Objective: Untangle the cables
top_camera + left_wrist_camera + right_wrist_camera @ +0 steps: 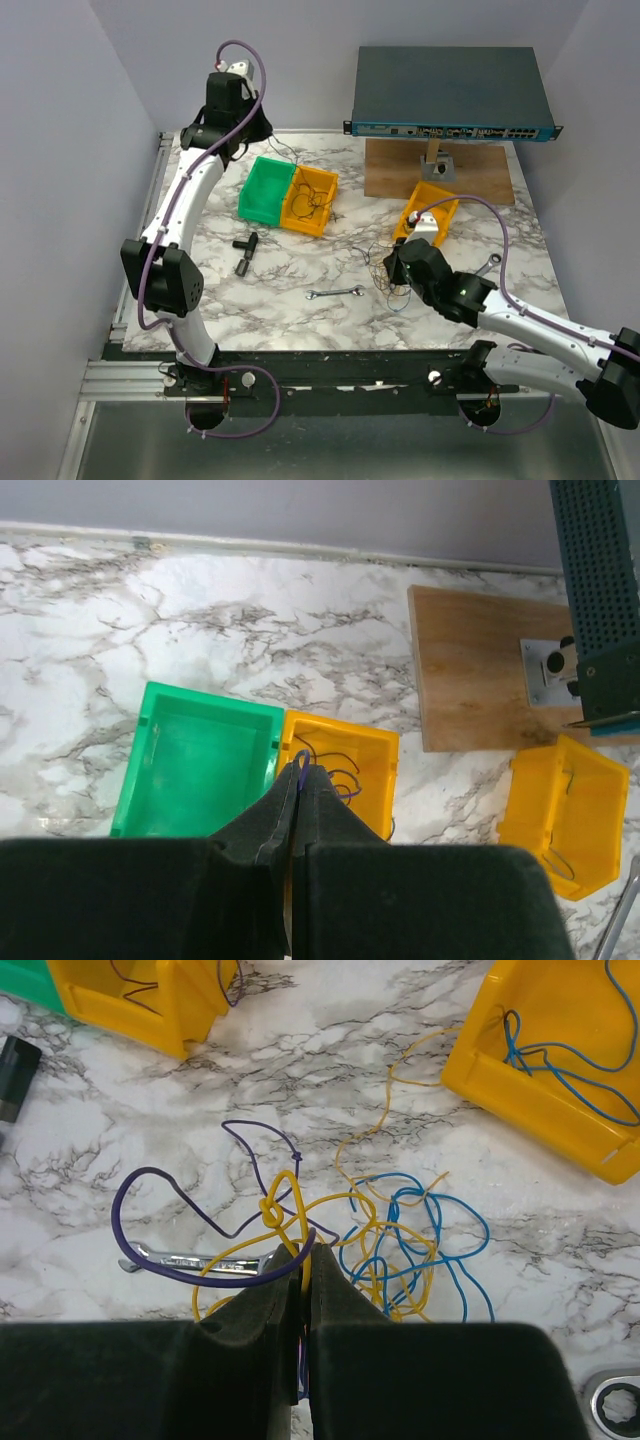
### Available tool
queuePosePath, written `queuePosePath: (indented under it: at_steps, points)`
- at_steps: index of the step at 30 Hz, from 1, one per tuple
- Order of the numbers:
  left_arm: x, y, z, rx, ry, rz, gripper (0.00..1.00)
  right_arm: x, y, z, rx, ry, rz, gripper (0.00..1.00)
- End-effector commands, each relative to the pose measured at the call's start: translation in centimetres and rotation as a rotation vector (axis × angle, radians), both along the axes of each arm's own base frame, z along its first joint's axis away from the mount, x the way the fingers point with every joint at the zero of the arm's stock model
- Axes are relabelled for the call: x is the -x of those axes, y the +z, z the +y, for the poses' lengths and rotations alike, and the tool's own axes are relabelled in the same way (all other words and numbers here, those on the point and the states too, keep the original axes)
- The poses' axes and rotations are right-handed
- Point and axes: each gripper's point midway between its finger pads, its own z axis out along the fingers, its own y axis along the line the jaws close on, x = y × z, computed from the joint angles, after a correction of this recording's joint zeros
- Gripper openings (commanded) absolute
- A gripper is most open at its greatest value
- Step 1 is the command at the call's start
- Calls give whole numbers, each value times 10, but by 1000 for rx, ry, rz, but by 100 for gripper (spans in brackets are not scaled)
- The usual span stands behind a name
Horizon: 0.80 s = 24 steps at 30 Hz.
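Well, from above, the right gripper (392, 268) sat right on the cables (398, 298). The left gripper (262, 132) was far off at 11 o'clock.

On the left wrist, that gripper was pinched shut on a thin cable (300, 757) over the yellow bin (345, 732).

On the right wrist, the gripper squeezed a yellow cable (272, 1212). The tangle spread toward 1 o'clock.

A robotics lab bench: marble-look table (290, 272) with a network switch (450, 92), plastic bins (262, 190) and a wrench (335, 294).

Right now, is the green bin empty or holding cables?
Empty: the green bin shows only a bare floor in both the top and left wrist views.
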Motion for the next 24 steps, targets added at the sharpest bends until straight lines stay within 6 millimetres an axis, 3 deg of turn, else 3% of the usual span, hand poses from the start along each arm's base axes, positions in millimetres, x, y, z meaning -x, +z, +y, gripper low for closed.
queuePosePath:
  at_steps: [1, 5, 11, 16, 24]
  points:
    - [13, 81, 6, 87, -20, -178, 0, -4, 12, 8, -22, 18, -16, 1]
    - [17, 96, 4, 103, -29, -192, 0, -3, 11, 12, -33, 27, -9, 1]
    - [15, 101, 13, 170, -19, -182, 0, -1, 11, 12, -37, 31, -5, 1]
    - [31, 128, -20, 346, -223, -196, 0, -2, 11, 11, -39, 27, -3, 1]
    - [73, 171, -72, 477, -450, -221, 0, -1, 7, 14, -43, 31, 11, 1]
